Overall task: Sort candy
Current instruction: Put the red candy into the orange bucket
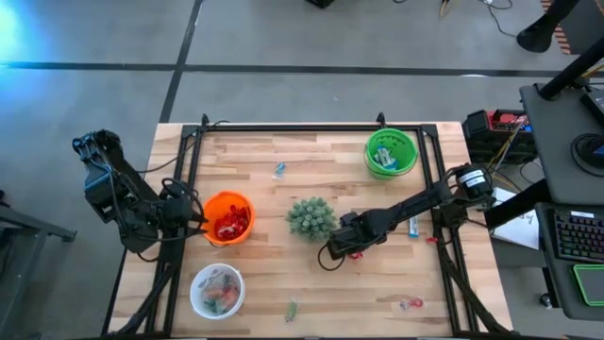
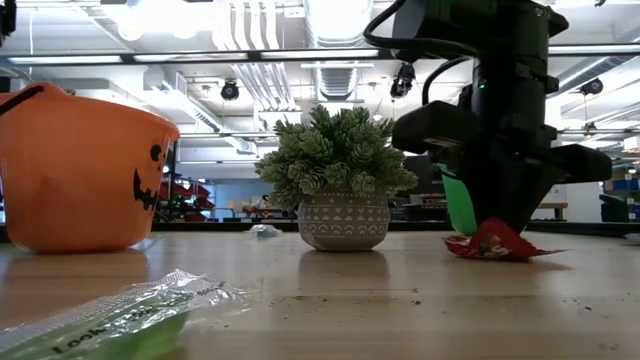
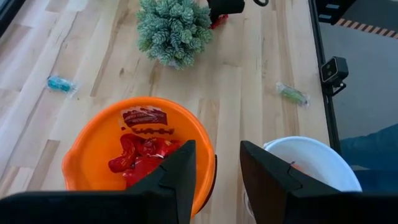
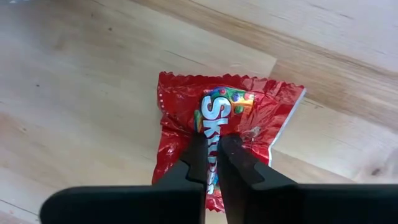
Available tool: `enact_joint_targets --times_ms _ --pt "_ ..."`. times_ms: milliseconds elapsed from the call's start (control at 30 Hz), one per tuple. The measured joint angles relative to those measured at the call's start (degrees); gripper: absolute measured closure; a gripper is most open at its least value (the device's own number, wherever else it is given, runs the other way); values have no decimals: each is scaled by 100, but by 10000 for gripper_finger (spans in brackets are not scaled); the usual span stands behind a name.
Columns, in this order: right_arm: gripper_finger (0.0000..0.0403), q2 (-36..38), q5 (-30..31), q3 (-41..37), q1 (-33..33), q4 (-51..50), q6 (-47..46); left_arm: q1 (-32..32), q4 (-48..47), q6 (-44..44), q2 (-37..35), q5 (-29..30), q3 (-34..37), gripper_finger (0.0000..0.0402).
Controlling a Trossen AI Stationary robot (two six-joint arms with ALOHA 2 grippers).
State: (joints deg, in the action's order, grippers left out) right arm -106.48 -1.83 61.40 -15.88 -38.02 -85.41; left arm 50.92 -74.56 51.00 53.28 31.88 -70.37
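Wooden tabletop point(image 1: 311, 269): sorting part done. Orange bowl point(image 1: 227, 217) holds red packets; green bowl point(image 1: 391, 152) and white bowl point(image 1: 217, 289) partly filled. Right gripper point(image 4: 211, 152) pinched on red packet point(image 4: 224, 134) beside plant point(image 1: 311, 217). Several candies remain scattered. Left gripper point(image 3: 216, 171) parted, empty, above orange bowl.

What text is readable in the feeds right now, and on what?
"SKITTLES", partly covered by the fingers, on the red packet that the right gripper pinches on the table.
"Look", then blurred letters, on the clear green wrapper nearest the low camera.
Print on a red packet in the orange bowl: too blurred to read.
The left gripper hangs open above that bowl.
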Motion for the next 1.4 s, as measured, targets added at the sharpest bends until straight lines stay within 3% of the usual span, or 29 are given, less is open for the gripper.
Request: enact_joint_targets --times_ms 267,600,767,1100,1400 --pt "394 681 432 9 -196 -165 -214 0 -2 4 -11 -2 0 295" --pt "395 1431 481 0 -492 -536 -382 -2 2 145 -11 22 0 295" --pt "395 1666 725 374 -644 -530 -328 -12 2 509 -17 579 0 295" --pt "395 1674 2007 2088 -654 -540 1322 -398 58 716 -121 779 -331 295" --pt "395 1672 2269 2641 -610 -632 2341 -468 506 214 99 1062 -1284 295"
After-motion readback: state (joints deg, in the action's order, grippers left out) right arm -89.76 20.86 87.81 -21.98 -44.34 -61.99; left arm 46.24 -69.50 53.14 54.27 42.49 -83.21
